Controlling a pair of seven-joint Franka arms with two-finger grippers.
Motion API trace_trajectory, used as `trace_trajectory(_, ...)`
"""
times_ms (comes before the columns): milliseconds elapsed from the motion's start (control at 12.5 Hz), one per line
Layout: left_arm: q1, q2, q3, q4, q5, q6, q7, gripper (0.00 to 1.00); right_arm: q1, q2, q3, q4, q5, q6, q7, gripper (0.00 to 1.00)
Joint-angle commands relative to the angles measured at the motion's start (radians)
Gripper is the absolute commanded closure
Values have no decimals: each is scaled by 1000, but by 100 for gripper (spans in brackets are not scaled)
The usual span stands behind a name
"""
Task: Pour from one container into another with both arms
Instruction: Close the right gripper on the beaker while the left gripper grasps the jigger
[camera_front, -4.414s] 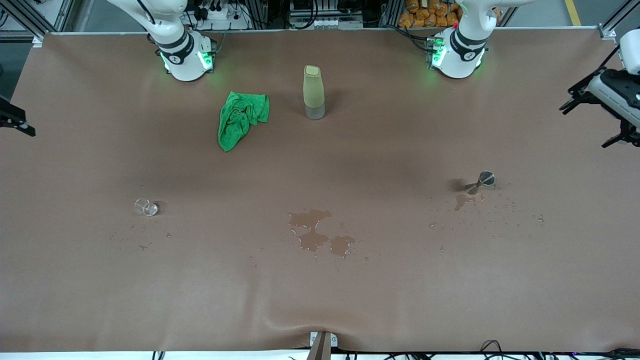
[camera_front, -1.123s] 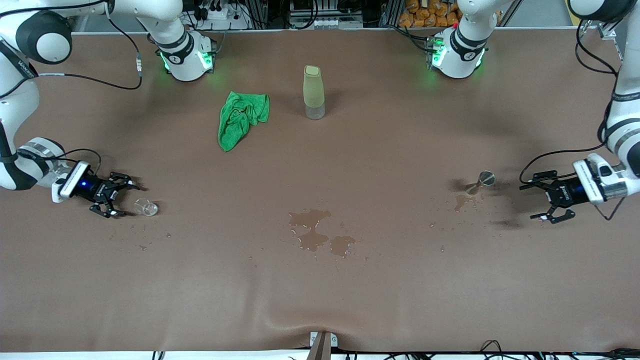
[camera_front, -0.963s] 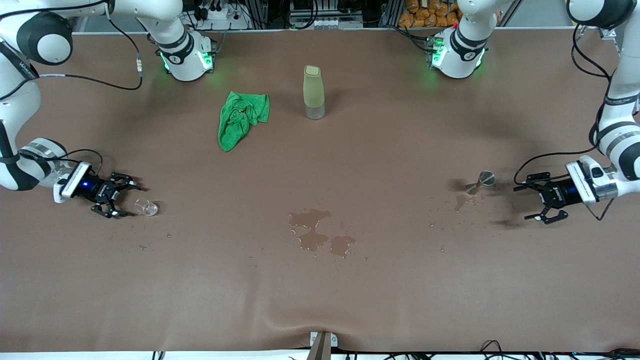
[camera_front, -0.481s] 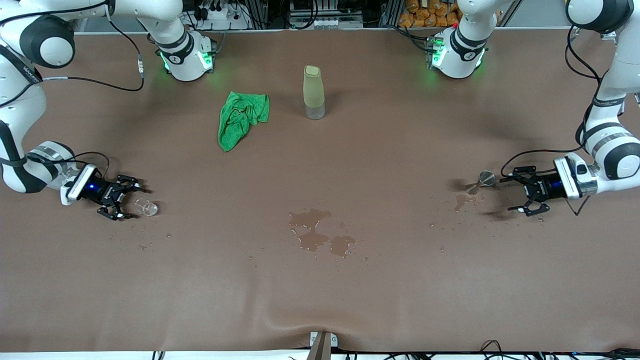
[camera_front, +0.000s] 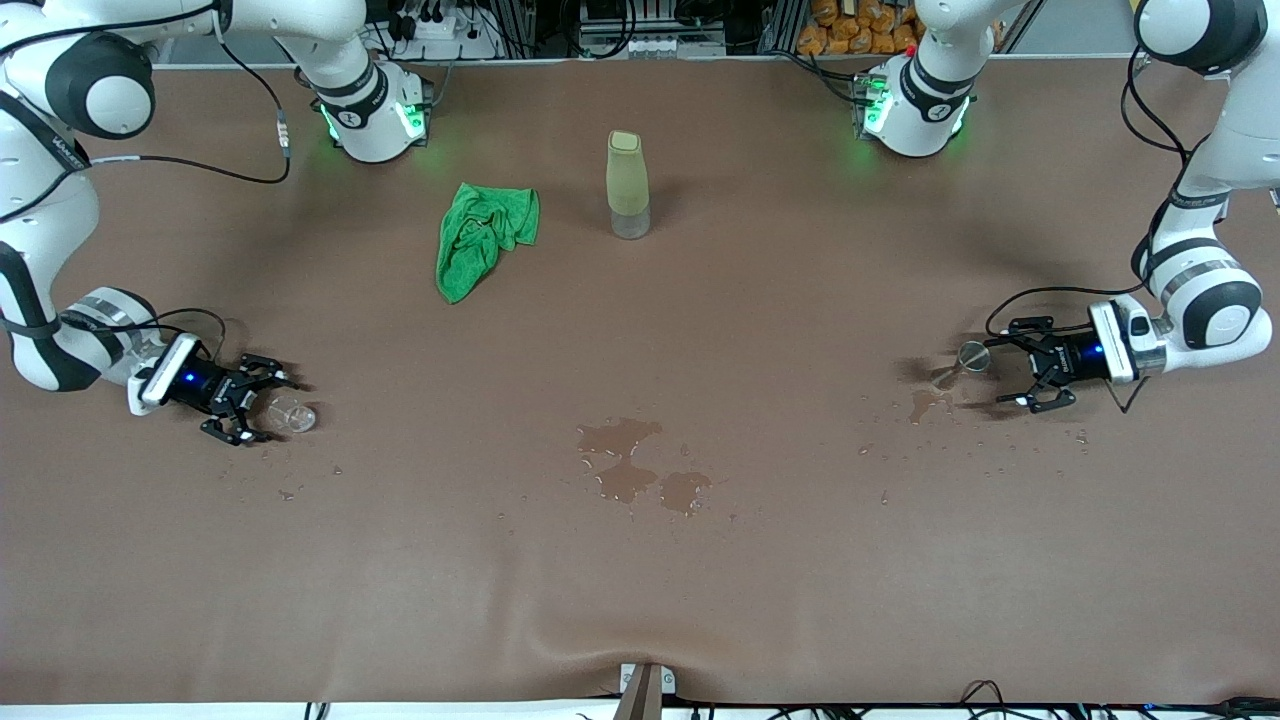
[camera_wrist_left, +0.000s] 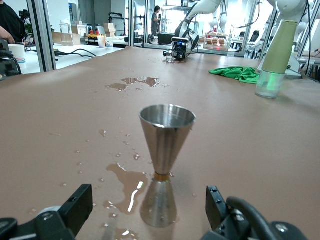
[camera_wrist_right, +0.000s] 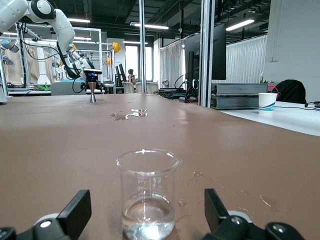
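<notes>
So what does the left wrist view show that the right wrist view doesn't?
Only the left wrist view shows the green cloth and tall bottle, and a close-up of its own open left gripper at the metal jigger. Only the right wrist view shows a close-up of the open right gripper around a glass beaker holding a little water. Both show the brown table and the puddle.

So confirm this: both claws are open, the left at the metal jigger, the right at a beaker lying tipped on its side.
Not tipped. The right wrist view shows the beaker standing upright between the open right claw fingers. The open left claw at the metal jigger is correct.
</notes>
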Motion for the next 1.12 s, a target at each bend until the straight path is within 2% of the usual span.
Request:
trace_trajectory(0,15,15,0,-7,-25,-43,28,0,14,26,0,14,32,-7,-44,0)
trace_trajectory(722,-12,35,-12,-30,-29,-45,68,0,65,26,0,11,69,-2,-42,0)
trace_trajectory(1043,-42,55,-12,-31,-71,-45,68,0,82,26,-2,10,89,1,-42,0)
